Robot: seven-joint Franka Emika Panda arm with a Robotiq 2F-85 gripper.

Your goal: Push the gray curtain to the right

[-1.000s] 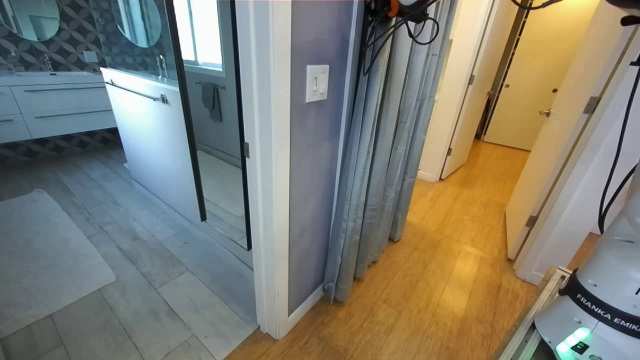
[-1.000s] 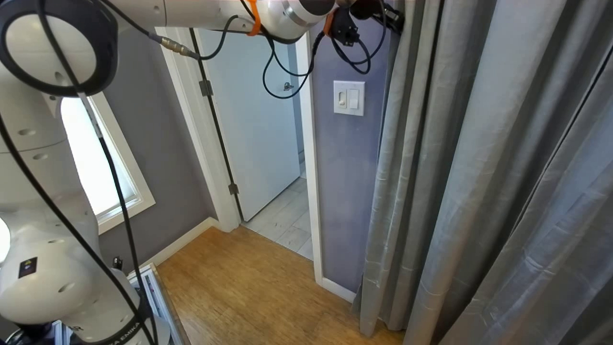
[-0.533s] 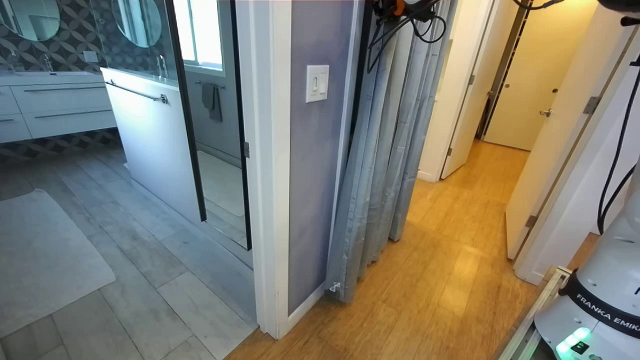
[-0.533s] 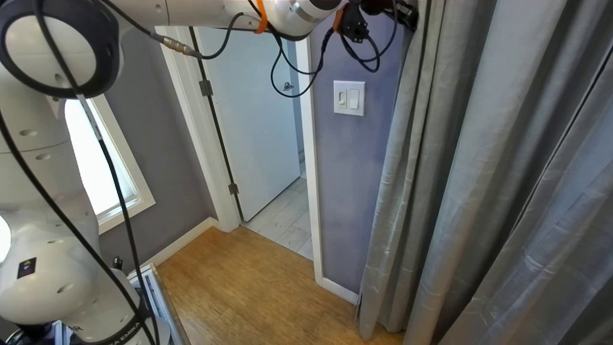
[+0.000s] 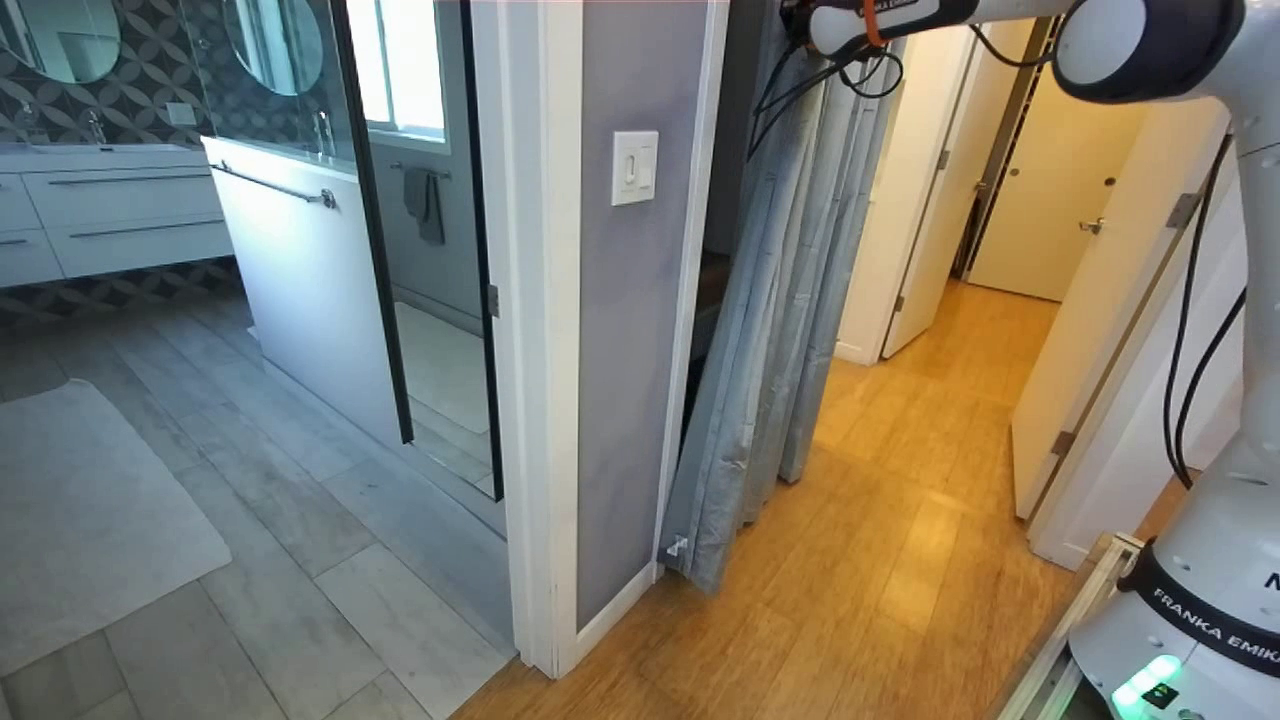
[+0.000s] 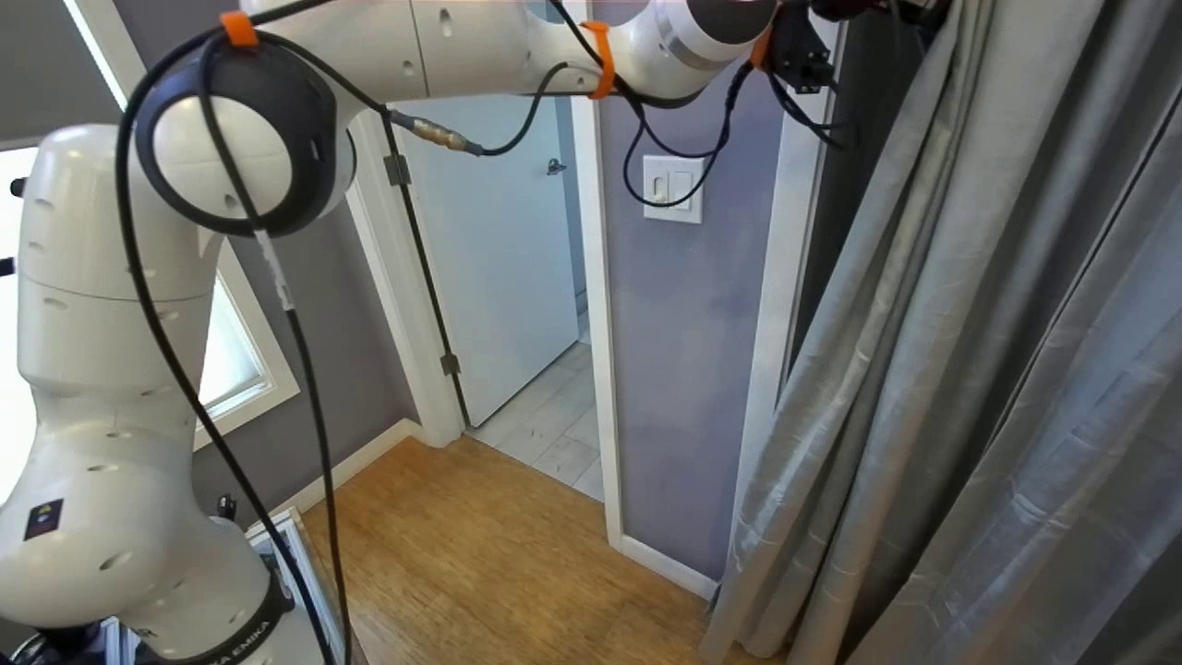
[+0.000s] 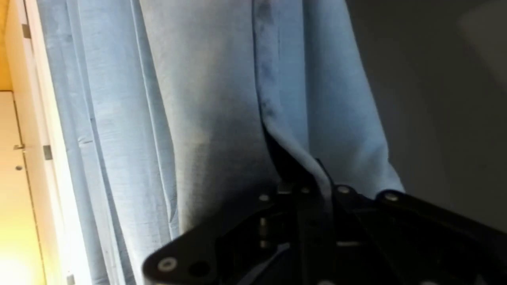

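Black metal fingers are clamped on a fold of the floor-length blue-gray pleated fabric curtain; shadow and cloth blur their outline. In both exterior views the top edge crops that end of the white jointed robot arm, so the grip cannot be told there. Thin black cables partly cover the white rectangular switch plate in an exterior view. The curtain hangs right of the flat lavender-gray wall, its left edge slanting, its top out of frame. Between them lies a dark gap, its contents too dim to make out. Far left in the wrist view, glare washes out a cropped pale yellow door.
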